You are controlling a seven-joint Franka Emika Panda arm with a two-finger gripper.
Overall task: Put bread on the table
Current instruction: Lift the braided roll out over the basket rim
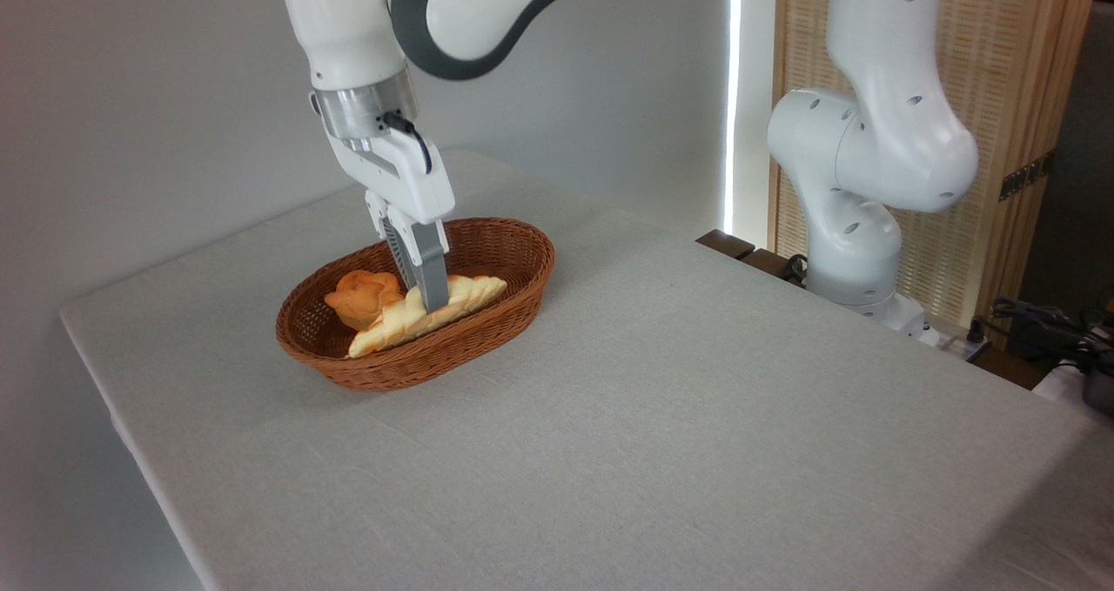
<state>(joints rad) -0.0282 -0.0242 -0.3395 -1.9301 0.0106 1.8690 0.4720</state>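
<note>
Bread (466,300) is lying inside the wicker basket (513,241) on the worktop (696,417), long axis running diagonally w/ one pointed end toward near-left, the other toward far-right. It's leaning along the basket's near wall, just beside the orange bun (359,297) at left. Gripper (426,295) is reaching straight down onto the loaf's middle; jaws are meeting the bread, but can't tell if they're pinching it or spread.
</note>
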